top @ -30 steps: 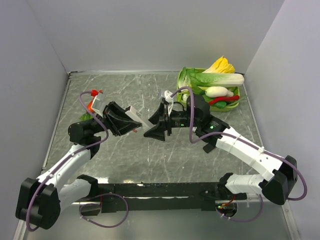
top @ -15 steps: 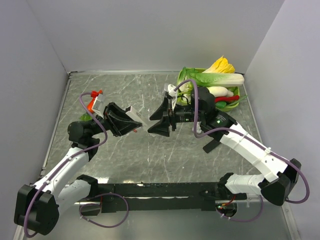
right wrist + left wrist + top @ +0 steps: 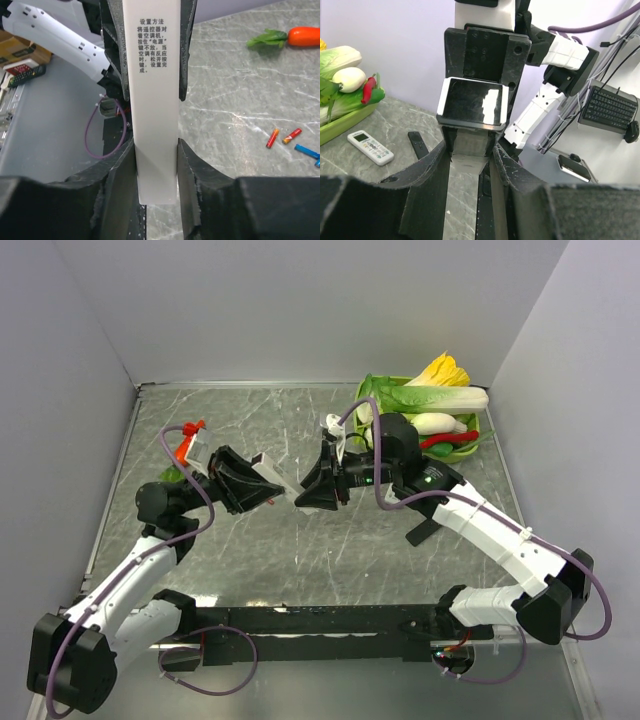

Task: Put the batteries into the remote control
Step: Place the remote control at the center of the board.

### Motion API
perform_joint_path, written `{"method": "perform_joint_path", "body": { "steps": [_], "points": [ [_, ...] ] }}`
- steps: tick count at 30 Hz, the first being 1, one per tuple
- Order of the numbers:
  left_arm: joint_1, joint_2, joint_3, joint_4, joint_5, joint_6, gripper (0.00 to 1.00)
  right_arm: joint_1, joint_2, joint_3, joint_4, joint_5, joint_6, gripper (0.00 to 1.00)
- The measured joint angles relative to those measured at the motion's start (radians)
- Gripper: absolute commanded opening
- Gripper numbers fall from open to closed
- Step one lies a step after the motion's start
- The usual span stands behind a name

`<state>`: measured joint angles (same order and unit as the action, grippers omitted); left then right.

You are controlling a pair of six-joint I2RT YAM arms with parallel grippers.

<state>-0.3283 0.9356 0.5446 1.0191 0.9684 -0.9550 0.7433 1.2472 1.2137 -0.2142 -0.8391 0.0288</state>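
Your left hand (image 3: 470, 150) is narrowed down on one end of the remote control (image 3: 152, 100), and your right hand (image 3: 156, 146) has its fingers pressed on both sides of the other end, so the slim white bar hangs between them above the bench (image 3: 225, 90). Progress-wise, I'd say you're barely started: both batteries (image 3: 272, 138) lie loose on the bench, side by side, well apart from the remote. Can't tell if the compartment is open; loading is all left.

Remote control (image 3: 152, 100): smooth matt white plastic. Table (image 3: 240, 100): glossy grey marble-look top. Batteries (image 3: 273, 138): shiny red-orange casing.
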Motion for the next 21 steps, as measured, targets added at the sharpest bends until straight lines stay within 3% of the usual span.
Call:
{"method": "perform_joint_path", "body": {
  "steps": [15, 21],
  "points": [
    [-0.003, -0.018, 0.011, -0.217, 0.003, 0.151, 0.01, -0.045, -0.005, -0.032, -0.032, -0.020, -0.034, 0.38],
    [-0.002, 0.002, -0.043, -0.157, -0.008, 0.119, 0.01, -0.048, -0.011, -0.106, 0.053, -0.022, 0.041, 0.39]
  ]
}}
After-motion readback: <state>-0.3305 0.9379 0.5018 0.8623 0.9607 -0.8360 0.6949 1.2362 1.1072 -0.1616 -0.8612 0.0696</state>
